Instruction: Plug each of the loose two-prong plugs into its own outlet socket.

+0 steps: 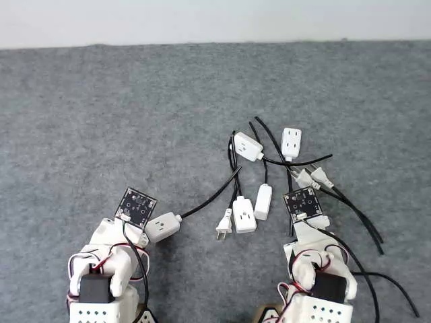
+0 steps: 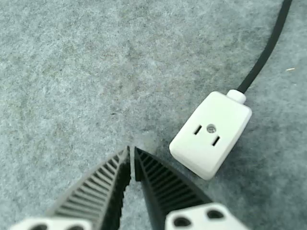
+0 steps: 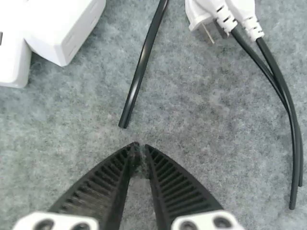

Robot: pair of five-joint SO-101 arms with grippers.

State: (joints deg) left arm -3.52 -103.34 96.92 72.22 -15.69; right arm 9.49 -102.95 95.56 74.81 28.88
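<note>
Several white outlet sockets on black cords lie on the grey carpet. One socket [image 1: 163,227] [image 2: 211,134] lies face up just beside my left gripper [image 2: 132,151], which is shut on nothing, tips at the carpet. Two more sockets [image 1: 244,215] [image 1: 263,202] lie side by side at the centre, with a loose two-prong plug [image 1: 224,224] next to them. Farther back are a socket [image 1: 247,146] and another socket [image 1: 291,142]. Two plugs [image 1: 304,178] [image 1: 322,176] lie together ahead of my right gripper [image 3: 140,147], which is shut and empty. That plug pair [image 3: 206,17] has its prongs showing.
Black cords [image 1: 357,215] run along the right side of the carpet, past the right arm [image 1: 316,282]. A cut cord end [image 3: 123,123] lies just ahead of the right gripper's tips. The left arm [image 1: 111,269] is at the front left. Bare carpet [image 1: 101,121] spreads to the left and back.
</note>
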